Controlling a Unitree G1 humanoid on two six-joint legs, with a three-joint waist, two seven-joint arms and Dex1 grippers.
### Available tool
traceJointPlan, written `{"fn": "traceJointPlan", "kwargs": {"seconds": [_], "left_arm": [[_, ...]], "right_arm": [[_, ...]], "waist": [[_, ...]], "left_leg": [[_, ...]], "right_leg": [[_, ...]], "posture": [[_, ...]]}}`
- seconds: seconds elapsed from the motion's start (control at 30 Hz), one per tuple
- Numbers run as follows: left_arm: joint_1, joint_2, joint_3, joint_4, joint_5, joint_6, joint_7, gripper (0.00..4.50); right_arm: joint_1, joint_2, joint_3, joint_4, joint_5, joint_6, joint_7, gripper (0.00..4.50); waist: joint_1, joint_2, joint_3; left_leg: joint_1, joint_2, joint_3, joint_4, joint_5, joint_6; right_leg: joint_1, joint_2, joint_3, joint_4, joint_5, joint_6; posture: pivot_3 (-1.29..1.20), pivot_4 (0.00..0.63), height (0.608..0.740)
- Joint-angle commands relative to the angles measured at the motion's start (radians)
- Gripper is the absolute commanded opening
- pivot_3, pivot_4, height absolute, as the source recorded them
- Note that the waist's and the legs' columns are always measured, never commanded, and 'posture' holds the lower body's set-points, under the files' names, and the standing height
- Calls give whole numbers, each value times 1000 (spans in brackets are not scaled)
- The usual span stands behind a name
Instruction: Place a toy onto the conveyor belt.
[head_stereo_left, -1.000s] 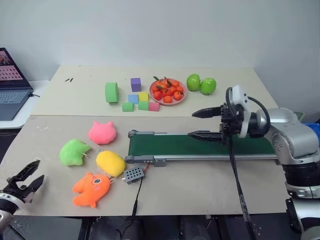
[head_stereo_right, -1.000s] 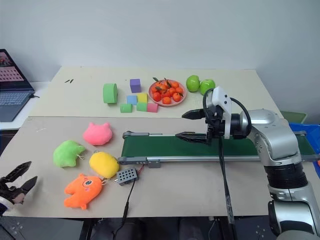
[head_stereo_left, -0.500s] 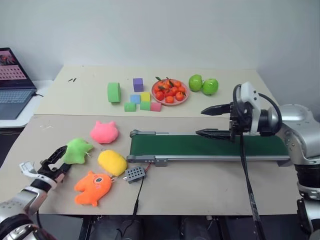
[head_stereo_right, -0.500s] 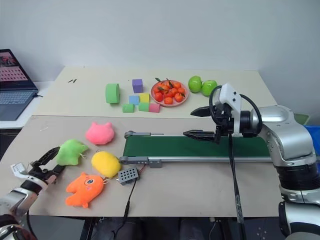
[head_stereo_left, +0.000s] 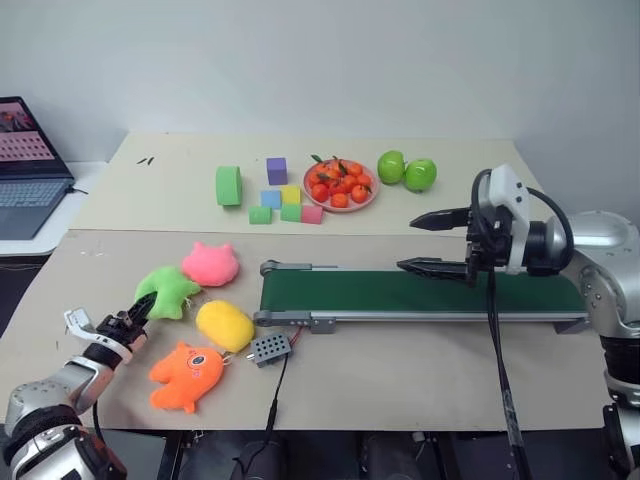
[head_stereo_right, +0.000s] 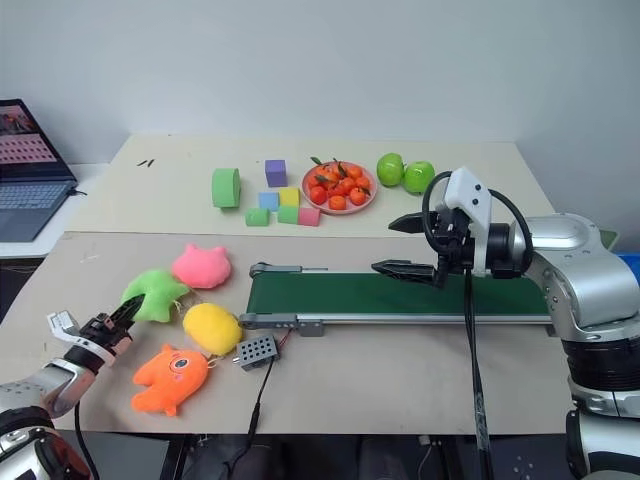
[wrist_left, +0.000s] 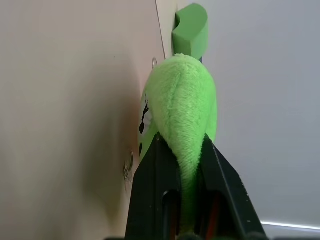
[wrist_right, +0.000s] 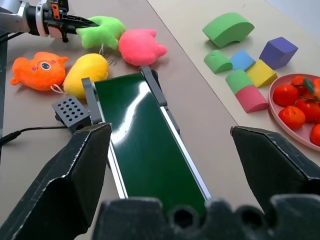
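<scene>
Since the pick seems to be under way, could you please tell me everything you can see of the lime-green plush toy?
The toy is a soft, fuzzy lime-green plush blob with pointed lobes; the left wrist view shows a small black drawn face on one side. It lies on the beige table, left of the conveyor belt, with a pink plush close behind it and a yellow plush near it. The left gripper is shut on one lobe, pinching it thin between its fingers.
</scene>
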Motion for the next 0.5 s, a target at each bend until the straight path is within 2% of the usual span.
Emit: {"fn": "traceJointPlan", "kwargs": {"seconds": [0.03,0.13,0.23,0.4,0.5], "left_arm": [[5,77,22,-17,-5,-41,-47,99],[-5,169,9,-62,14,-86,-115,99],[-40,201,-55,-173,40,-132,-169,99],[-165,122,-318,-654,97,-169,-80,99],[-202,102,-451,-816,193,-266,-62,99]], "right_arm": [[-17,1,-25,-11,6,-17,-5,4500],[-28,7,-18,9,-3,-30,0,4500],[-37,11,-9,28,-10,-43,6,4500],[-51,37,10,53,-23,-66,9,4500],[-54,44,20,56,-33,-72,11,4500]], "waist": [[-4,0,0],[-10,-2,1],[-7,-3,1],[28,-3,2],[23,-3,2]], "left_leg": [[0,0,0,0,0,0],[-1,0,0,0,0,0],[-1,0,0,-1,0,0],[-3,-1,-4,-2,1,-1],[-6,-2,-6,-1,1,-2]], "right_leg": [[0,0,0,0,0,0],[-1,1,0,0,0,0],[-2,0,0,0,0,0],[1,-1,-1,-2,0,0],[1,0,0,-1,1,1]], "posture": [[0,150,738],[0,150,738],[0,150,738],[0,150,738],[0,150,738]]}}
